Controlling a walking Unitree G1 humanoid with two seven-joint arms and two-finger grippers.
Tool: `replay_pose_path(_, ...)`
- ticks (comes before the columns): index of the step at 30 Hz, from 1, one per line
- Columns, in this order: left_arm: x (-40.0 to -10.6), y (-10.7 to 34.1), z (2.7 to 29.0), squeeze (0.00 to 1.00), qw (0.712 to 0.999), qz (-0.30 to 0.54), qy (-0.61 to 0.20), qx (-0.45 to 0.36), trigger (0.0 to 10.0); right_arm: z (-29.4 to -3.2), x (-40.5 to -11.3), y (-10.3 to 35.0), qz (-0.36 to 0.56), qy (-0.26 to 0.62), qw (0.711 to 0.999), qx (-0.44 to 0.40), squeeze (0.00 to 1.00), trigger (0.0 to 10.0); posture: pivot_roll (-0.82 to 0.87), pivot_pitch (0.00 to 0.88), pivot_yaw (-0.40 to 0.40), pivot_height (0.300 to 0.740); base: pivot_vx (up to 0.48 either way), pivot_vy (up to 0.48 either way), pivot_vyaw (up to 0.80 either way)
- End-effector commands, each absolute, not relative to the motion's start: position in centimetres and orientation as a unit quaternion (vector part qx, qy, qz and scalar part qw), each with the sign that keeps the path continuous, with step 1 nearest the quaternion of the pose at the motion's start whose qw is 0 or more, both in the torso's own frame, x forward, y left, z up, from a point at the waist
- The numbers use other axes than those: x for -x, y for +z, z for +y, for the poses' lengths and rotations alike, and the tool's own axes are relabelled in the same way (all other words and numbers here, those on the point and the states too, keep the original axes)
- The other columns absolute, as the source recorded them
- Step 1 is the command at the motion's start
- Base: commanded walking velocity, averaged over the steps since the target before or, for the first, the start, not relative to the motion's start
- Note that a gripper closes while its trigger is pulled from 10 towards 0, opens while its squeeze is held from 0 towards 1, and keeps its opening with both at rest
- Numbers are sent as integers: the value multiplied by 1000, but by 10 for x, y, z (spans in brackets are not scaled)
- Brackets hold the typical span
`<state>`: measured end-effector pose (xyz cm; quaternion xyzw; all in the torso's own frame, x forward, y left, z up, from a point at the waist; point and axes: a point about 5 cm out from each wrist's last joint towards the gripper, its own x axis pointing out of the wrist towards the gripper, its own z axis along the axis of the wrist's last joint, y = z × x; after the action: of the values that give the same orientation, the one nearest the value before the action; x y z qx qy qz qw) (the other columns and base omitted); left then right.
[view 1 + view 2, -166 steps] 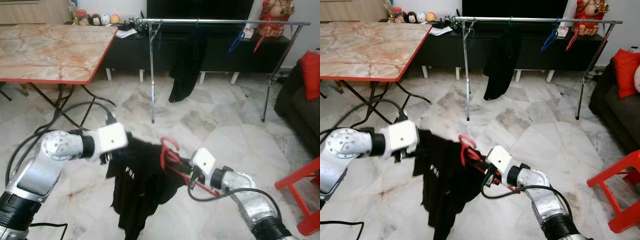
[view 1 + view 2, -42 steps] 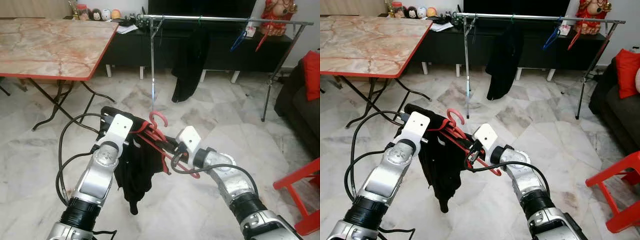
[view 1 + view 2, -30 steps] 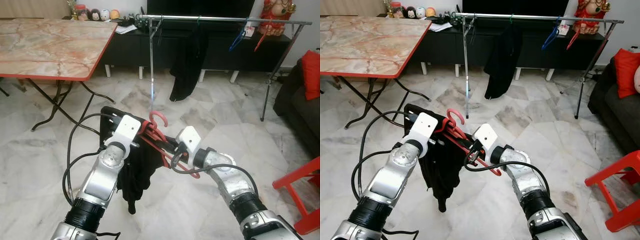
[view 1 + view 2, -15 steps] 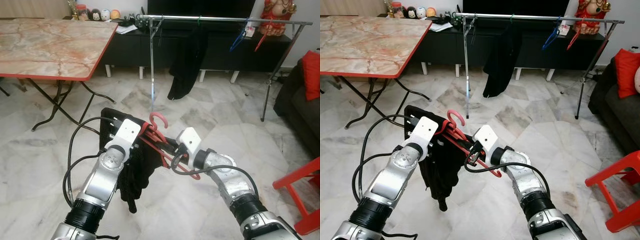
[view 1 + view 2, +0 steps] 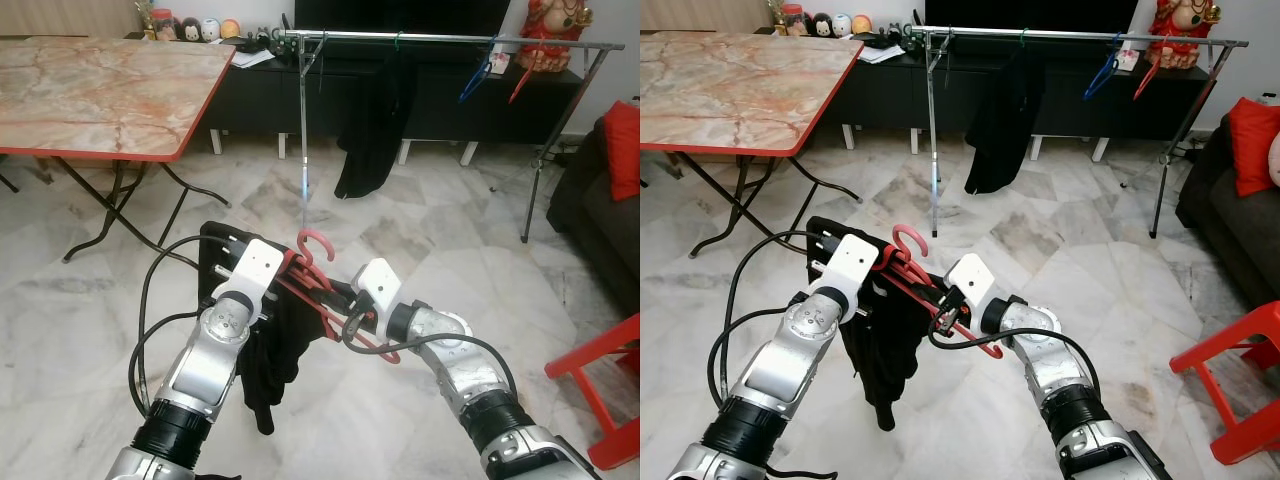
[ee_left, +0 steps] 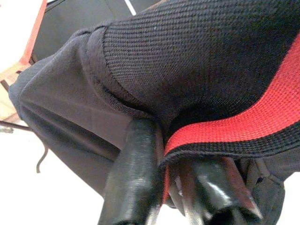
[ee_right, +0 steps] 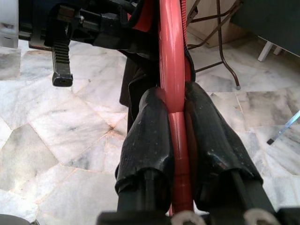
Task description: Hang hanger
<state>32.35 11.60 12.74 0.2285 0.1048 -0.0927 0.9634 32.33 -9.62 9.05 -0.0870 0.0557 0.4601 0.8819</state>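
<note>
Two end effectors share one load. Left eye view: red hanger [image 5: 318,272] with black garment [image 5: 272,350] held mid-air between both arms, well short of the clothes rail [image 5: 450,41], likely for carrying. Left wrist view: left end effector [image 6: 173,187] clenched on garment fabric. Right wrist view: right end effector [image 7: 176,122] clamped on hanger bar, steadying it.

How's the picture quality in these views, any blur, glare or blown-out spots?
Left eye view: sharp, evenly lit, with soft sheen on the marble floor. Left wrist view: the black garment weave is crisp, the background blown out white, the near finger soft. Right wrist view: the red hanger shows a glare streak; the floor is in focus.
</note>
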Motion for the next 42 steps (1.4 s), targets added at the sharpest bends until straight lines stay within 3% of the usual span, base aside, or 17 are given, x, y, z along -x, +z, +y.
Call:
replay_pose_path(1,-323,129,114,0,964,96,-97,-226,0,-93,-324,100,33,466,879,92,0,0,21,0,-92,740,0,0,0)
replay_pose_path(23,-324,136,115,0,974,74,-89,-193,0,-97,-323,94,46,463,880,98,0,0,23,0,-92,740,0,0,0)
replay_pose_path(32,-325,145,138,0,981,65,-39,-178,0,-120,-306,51,163,446,868,145,0,0,29,0,-97,740,0,0,0)
replay_pose_path(42,-328,143,152,0,984,66,15,-164,0,-140,-302,52,170,429,879,122,0,0,17,0,-94,740,0,0,0)
